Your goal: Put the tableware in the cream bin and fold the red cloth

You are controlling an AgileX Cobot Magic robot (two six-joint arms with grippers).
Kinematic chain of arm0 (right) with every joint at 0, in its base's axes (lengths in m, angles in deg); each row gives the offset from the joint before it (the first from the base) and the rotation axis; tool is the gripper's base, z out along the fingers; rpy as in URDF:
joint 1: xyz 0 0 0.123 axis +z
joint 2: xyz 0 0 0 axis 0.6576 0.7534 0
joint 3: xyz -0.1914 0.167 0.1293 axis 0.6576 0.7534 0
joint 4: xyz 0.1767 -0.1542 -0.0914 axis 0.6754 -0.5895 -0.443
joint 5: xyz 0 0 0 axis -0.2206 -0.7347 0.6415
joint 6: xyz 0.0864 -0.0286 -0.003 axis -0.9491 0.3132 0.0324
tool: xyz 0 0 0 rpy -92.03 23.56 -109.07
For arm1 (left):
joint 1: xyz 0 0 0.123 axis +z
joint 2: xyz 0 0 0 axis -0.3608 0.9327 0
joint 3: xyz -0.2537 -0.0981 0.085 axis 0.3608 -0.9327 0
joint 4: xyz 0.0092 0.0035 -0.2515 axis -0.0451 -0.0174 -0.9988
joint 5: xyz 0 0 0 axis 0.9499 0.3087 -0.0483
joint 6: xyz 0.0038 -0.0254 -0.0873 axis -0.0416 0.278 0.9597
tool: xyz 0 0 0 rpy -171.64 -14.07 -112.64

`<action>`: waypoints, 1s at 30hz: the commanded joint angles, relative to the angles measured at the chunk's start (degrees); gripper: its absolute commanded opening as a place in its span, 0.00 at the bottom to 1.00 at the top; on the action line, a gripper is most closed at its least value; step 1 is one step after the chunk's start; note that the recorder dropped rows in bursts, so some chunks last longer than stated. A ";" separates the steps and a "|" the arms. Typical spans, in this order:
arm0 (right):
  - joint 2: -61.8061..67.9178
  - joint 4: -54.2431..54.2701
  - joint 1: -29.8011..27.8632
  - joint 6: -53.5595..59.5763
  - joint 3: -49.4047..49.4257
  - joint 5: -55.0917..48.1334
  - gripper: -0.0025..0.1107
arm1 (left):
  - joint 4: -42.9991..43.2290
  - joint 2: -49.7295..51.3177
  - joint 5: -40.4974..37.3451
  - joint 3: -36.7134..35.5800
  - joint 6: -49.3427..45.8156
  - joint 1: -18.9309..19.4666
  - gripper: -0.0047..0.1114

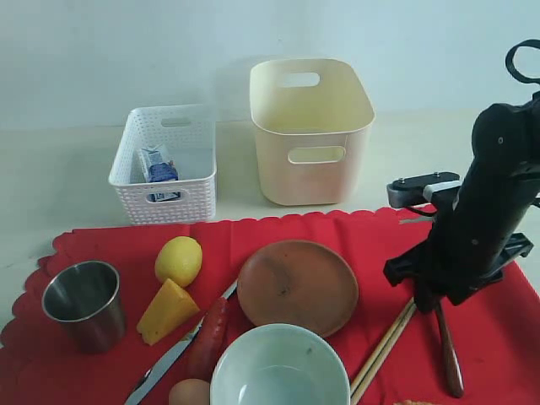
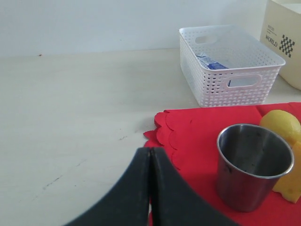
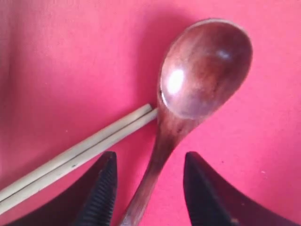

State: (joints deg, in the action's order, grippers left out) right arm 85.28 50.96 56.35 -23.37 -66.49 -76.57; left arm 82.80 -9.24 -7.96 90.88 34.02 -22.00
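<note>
**Tableware laid out on red cloth; right gripper astride spoon handle**

All six pieces lie on the red cloth (image 1: 126, 245), and none shows in the cream bin (image 1: 310, 131) at upper centre. The bin's floor is hidden behind its front wall.

The steel cup (image 1: 82, 302) stands at lower left and the brown plate (image 1: 297, 285) sits at centre. The lower frame edge cuts off the green bowl (image 1: 280, 367), the knife (image 1: 173, 359), the egg (image 1: 190, 392) and the cloth itself.

At right, the black arm covers the bowl end of the wooden spoon (image 1: 447, 354) and the upper tips of the chopsticks (image 1: 384, 346). The right wrist view shows those tips touching the spoon's neck.

The right gripper (image 3: 149, 157) is parted, one finger on each side of the spoon handle with cloth visible between; it grasps nothing. The left gripper (image 2: 150, 153) is clenched on nothing, over the table beside the cloth's scalloped corner.

The cloth's far edge runs just in front of the bin and the lattice basket (image 1: 164, 160); contact cannot be judged. Bare tabletop lies left of the basket and between the two containers. A lemon (image 1: 179, 260), cheese (image 1: 166, 310) and a sausage (image 1: 208, 337) crowd the knife.
</note>
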 commanded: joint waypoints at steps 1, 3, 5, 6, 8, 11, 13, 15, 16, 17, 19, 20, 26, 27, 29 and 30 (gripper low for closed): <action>-0.18 0.08 0.13 0.12 -0.87 -1.82 0.42 | 0.38 -0.33 0.63 -0.18 0.29 -0.56 0.04; -0.42 0.45 0.13 3.76 -0.85 -4.51 0.42 | 0.38 -0.33 0.63 -0.18 0.29 -0.56 0.04; -0.97 0.45 0.13 7.29 -0.85 -7.86 0.42 | 0.38 -0.33 0.63 -0.18 0.29 -0.56 0.04; -1.44 0.94 0.13 9.39 -0.85 -9.50 0.42 | 0.38 -0.33 0.63 -0.18 0.29 -0.56 0.04; -2.47 2.35 0.13 13.13 -0.85 -11.84 0.42 | 0.38 -0.33 0.63 -0.18 0.29 -0.56 0.04; -3.94 8.76 0.13 21.62 -0.26 -12.74 0.42 | 0.38 -0.33 0.63 -0.18 0.29 -0.56 0.04; -4.83 14.72 0.52 30.69 1.12 -12.74 0.42 | 0.38 -0.33 0.63 -0.18 0.29 -0.56 0.04; -5.37 17.01 1.96 37.83 2.55 -12.58 0.42 | 0.38 -0.33 0.63 -0.18 0.29 -0.56 0.04; -5.74 16.90 3.54 40.09 3.34 -12.24 0.44 | 0.38 -0.33 0.63 -0.18 0.29 -0.56 0.04; -5.86 16.50 4.63 41.62 4.17 -12.12 0.46 | 0.49 -0.33 0.63 -0.18 0.29 -0.56 0.04; -6.00 14.65 7.28 43.96 5.50 -11.85 0.53 | 0.49 -0.33 0.63 -0.18 0.29 -0.56 0.04; -6.00 13.16 8.46 44.22 6.08 -11.39 0.57 | 0.49 -0.33 0.63 -0.18 0.29 -0.56 0.04; -5.65 9.32 13.31 46.26 11.06 -7.17 0.60 | 0.47 -0.33 0.63 -0.18 0.29 -0.56 0.04; -5.65 9.20 13.57 46.26 11.16 -6.90 0.59 | 0.47 -0.33 0.63 -0.18 0.29 -0.56 0.04; -5.65 9.60 14.52 46.26 11.27 -6.90 0.33 | 0.47 -0.33 0.63 -0.18 0.29 -0.56 0.04; -5.65 9.58 14.80 46.26 11.27 -6.90 0.22 | 0.47 -0.33 0.63 -0.18 0.29 -0.56 0.04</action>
State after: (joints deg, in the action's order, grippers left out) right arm 80.05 60.58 70.51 22.21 -55.45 -84.06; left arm 83.01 -9.24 -7.96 90.88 34.02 -22.11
